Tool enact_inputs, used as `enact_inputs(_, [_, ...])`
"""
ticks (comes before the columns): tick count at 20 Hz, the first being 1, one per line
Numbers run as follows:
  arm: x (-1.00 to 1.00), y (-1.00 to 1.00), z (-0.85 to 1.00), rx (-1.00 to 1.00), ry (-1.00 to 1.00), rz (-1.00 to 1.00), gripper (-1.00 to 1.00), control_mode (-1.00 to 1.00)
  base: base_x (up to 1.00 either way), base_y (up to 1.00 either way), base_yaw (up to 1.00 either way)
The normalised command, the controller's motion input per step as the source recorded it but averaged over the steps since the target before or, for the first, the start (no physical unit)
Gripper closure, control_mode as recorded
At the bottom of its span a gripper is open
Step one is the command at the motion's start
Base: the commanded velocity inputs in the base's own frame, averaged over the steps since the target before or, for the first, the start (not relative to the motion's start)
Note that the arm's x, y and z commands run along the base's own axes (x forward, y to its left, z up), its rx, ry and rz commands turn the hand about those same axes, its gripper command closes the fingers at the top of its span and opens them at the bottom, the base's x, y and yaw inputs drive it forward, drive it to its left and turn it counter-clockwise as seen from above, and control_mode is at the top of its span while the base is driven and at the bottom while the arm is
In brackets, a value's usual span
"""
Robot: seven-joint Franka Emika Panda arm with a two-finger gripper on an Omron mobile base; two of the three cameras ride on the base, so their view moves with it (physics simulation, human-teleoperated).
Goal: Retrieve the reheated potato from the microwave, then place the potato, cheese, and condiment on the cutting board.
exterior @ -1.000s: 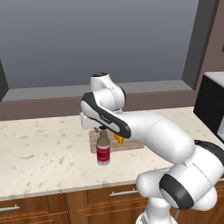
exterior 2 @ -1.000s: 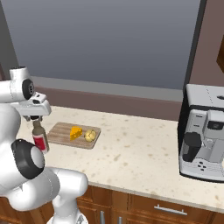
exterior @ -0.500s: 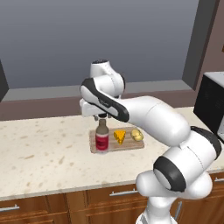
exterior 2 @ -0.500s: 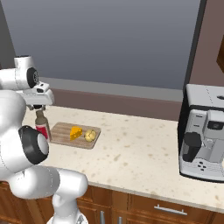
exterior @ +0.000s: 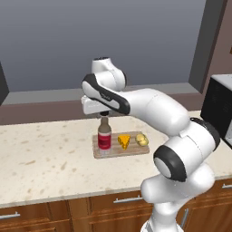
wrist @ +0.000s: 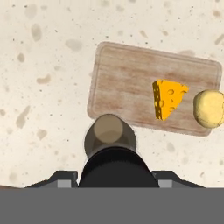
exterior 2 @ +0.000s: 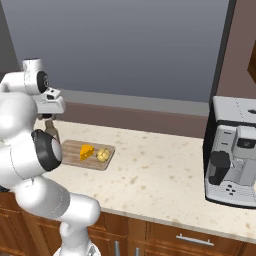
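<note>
The end effector (exterior: 104, 115) is right above the condiment (exterior: 104, 136) bottle, down at its cap. Its fingers sit on both sides of the cap, and they are squeezing it. The condiment hangs up straight in the air, not yet set down on the cutting board (exterior: 131, 150). The cheese (exterior: 123, 141) lies near the middle of the board. The potato (exterior: 142, 139) lies at the right end, just beside the cheese. The board rests on the speckled surface (exterior: 45, 163), close to its back edge. A coffee machine (exterior 2: 232, 152) stands at the right end of the surface, well apart from the board.
</note>
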Motion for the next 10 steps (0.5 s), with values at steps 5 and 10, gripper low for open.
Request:
enact_inputs(5, [0.30,-0.01,0.00,0.00,0.00,0.00,1.00,-1.00,0.00,0.00,0.00])
enact_inputs(10, [0.34,-0.05,-0.01,0.00,0.00,0.00,1.00,-1.00,0.00,0.00,0.00])
